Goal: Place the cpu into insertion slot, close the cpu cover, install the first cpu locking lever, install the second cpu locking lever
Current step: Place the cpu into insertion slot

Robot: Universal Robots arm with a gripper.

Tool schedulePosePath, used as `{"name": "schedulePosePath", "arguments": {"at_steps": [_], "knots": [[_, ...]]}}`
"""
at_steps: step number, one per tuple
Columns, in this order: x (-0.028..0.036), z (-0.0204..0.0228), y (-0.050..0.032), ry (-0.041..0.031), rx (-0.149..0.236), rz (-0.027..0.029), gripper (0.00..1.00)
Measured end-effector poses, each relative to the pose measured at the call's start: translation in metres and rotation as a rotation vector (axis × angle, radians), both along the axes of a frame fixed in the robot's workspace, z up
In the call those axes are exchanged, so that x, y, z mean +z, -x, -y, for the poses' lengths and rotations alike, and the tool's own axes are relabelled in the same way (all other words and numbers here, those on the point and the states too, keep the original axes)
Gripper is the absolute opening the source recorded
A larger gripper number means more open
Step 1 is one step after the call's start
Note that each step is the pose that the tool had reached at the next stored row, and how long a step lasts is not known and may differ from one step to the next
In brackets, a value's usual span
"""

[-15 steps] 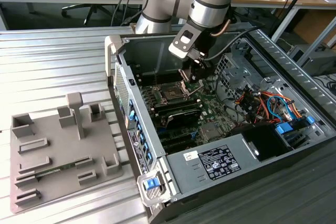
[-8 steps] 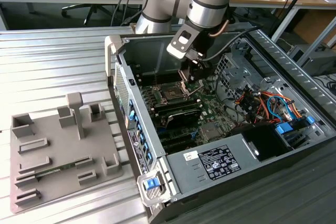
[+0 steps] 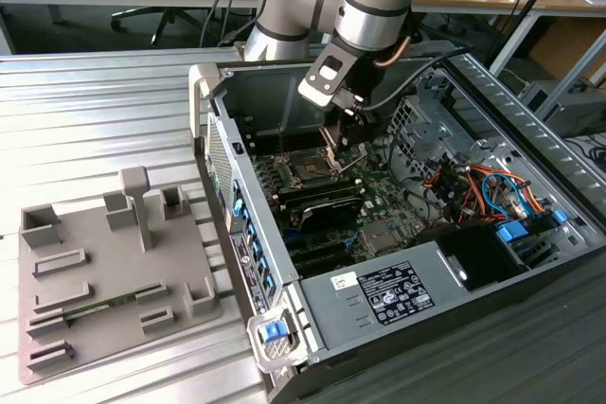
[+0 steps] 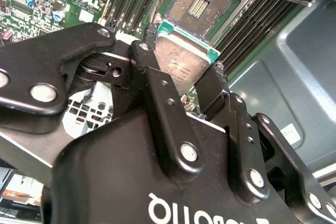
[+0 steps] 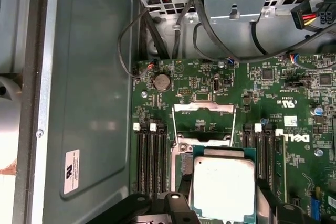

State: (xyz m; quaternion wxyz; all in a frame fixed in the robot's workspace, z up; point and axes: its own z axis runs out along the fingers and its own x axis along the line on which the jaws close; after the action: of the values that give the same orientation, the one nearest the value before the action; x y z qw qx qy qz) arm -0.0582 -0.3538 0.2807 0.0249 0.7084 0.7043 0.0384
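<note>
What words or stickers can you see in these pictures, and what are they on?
Big sticker in the case: too small to read.
Small sticker on its inner wall: too small to read.
Green board: a white maker's logo, tiny codes unreadable.
The cpu, held by the pincer: faint etching, unreadable.
Pincer body: white letters, cut off.

The cpu (image 4: 181,69) has a dull, scuffed silver-grey metal top over a green board edge. The gripper (image 4: 181,59) is matt black with shiny metal rivets. The insertion slot (image 4: 202,6) has a silver metal rim. The table (image 3: 95,101) is ribbed pale metal.
</note>
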Motion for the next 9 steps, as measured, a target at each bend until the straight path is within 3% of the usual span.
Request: {"name": "schedulePosePath", "arguments": {"at_steps": [9], "knots": [[-0.0008,0.0000,0.0021,0.0001,0.000,-0.0001,0.55]]}}
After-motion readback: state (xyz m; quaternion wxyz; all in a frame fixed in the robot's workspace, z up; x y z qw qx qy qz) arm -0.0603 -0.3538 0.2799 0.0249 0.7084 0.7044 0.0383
